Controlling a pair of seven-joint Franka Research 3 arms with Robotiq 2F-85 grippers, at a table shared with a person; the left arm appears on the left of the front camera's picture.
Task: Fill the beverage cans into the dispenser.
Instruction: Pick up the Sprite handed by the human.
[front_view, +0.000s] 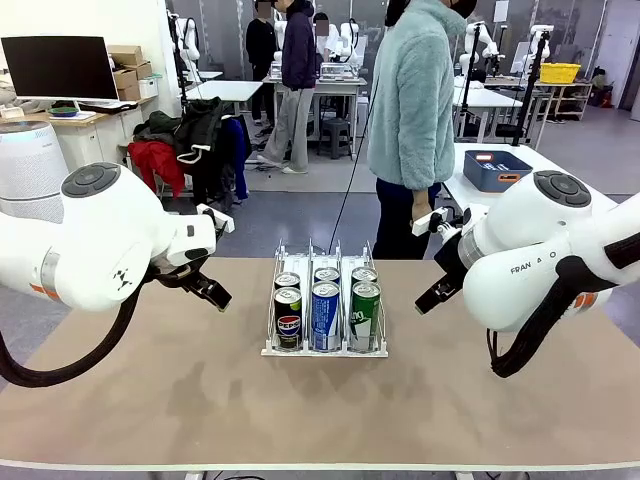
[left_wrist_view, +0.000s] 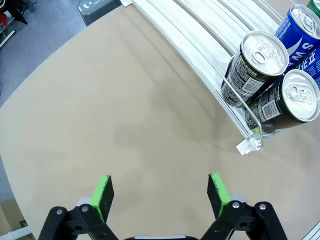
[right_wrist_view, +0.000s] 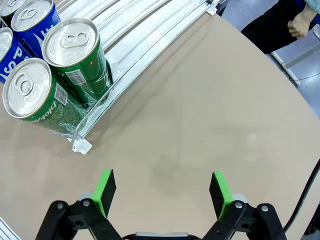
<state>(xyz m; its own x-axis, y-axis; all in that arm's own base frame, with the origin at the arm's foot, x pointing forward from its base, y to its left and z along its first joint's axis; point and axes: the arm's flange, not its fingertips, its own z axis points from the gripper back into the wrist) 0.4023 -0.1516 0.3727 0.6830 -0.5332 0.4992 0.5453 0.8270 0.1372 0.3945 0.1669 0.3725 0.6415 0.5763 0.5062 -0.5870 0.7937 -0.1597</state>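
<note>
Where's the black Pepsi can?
In the front view, the black Pepsi can stands in the dispenser, front of its left lane, beside a blue can.

Your front camera sits at the near side of the table and looks across it at the person on the far side, with the rack in the centre. Your left wrist camera looks down from close above the tabletop, past the left pincer; the rack lies ahead and right of it. Your right wrist camera looks down the same way past the right pincer, with the rack ahead and left. Both wrist views share the blue cans.
</note>
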